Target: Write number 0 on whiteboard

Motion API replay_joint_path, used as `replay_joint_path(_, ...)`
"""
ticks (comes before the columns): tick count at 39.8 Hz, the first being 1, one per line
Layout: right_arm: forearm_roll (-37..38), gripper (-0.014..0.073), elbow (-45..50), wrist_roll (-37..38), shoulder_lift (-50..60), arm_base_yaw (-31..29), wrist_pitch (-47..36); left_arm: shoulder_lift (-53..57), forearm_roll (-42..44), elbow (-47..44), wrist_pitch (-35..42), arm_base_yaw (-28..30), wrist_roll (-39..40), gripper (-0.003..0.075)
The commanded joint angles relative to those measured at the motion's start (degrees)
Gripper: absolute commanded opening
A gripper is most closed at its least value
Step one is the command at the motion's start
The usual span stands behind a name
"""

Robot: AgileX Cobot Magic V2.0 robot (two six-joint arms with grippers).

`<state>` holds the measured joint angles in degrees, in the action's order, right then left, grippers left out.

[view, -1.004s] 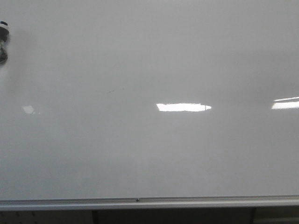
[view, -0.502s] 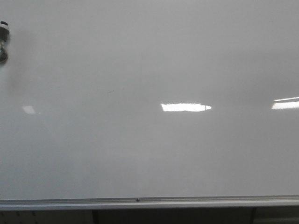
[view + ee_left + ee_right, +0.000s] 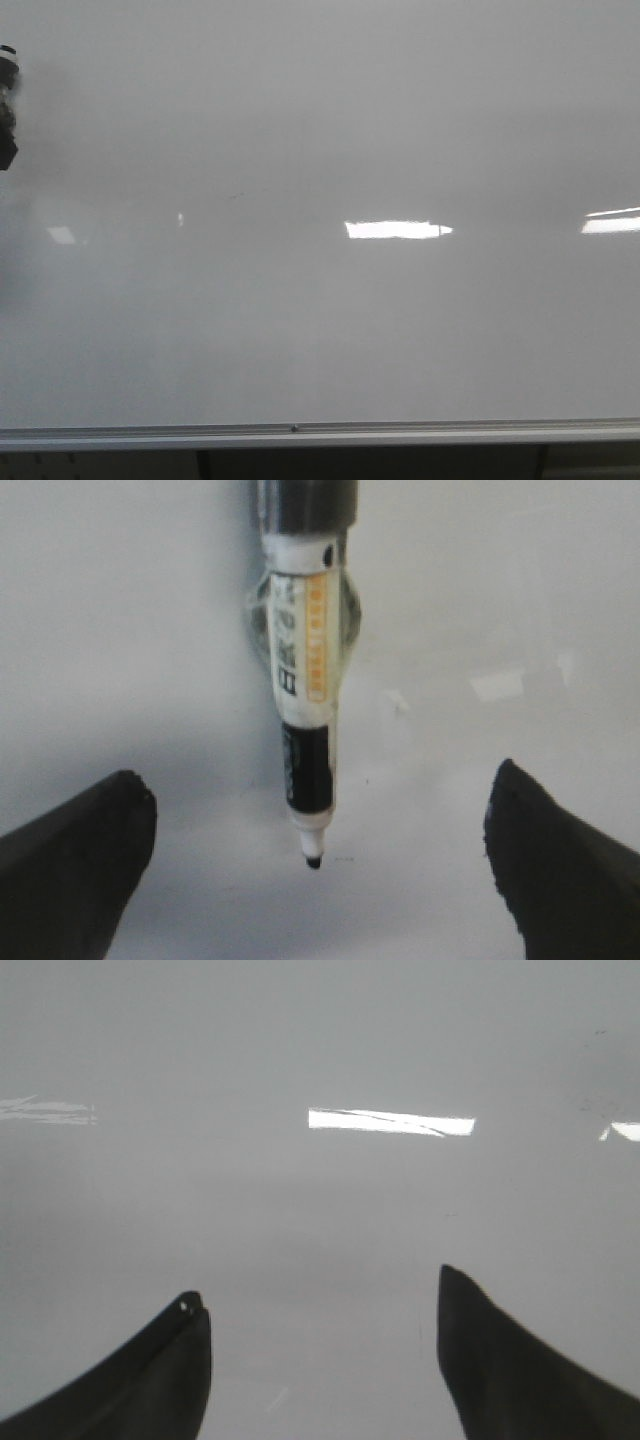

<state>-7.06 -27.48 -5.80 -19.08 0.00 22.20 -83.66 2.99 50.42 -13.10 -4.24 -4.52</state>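
Whiteboard [image 3: 400, 330] glossy, rigid, unmarked. Marker [image 3: 305, 710] light, slick; we'd grasp mid-barrel. Left gripper [image 3: 320, 870] spread wide around marker, right gripper [image 3: 320, 1360] spread, empty.

We see the whiteboard [image 3: 330, 120] glossy pale grey-white with bright white reflections, its bottom rail [image 3: 400, 434] silver-grey. We see a marker [image 3: 305, 680] with a white barrel, an orange label strip bearing small print, a black lower section and a black tip. Both pincers' fingers [image 3: 520, 1370] look matte black.
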Motion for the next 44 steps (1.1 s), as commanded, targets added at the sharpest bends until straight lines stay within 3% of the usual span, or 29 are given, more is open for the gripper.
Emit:
replay_joint_path(1, 0.0, 0.0507, -2.1, 0.0, -0.9, 0.0, -4.3, -1.5, -0.5, 3.2, 5.7, -0.3, 0.1, 0.0638)
replay_joint_path(9, 0.0, 0.0507, -2.1, 0.0, -0.9, 0.0, -4.3, -5.0, -0.5, 3.8, 8.8, -0.3, 0.1, 0.0627)
replay_joint_path(15, 0.0, 0.0507, -2.1, 0.0, -0.9, 0.0, -4.3, -5.8, -0.5, 3.8, 10.1, -0.3, 0.1, 0.0535)
replay_joint_path(22, 0.0, 0.0507, -2.1, 0.0, -0.9, 0.0, -4.3, -5.8, -0.5, 3.8, 11.1, -0.3, 0.1, 0.0362)
replay_joint_path(34, 0.0, 0.0507, -2.1, 0.0, -0.9, 0.0, -4.3, -5.8, -0.8, 3.8, 10.6, -0.3, 0.1, -0.0013)
replay_joint_path(39, 0.0, 0.0507, -2.1, 0.0, -0.9, 0.0, -4.4, -5.2, -2.2, 3.9, 7.9, -0.9, 0.1, -0.0019)
replay_joint_path(44, 0.0, 0.0507, -2.1, 0.0, -0.9, 0.0, -4.4, -3.2, -2.1, 5.0, 0.5, -3.8, 0.1, -0.0018)
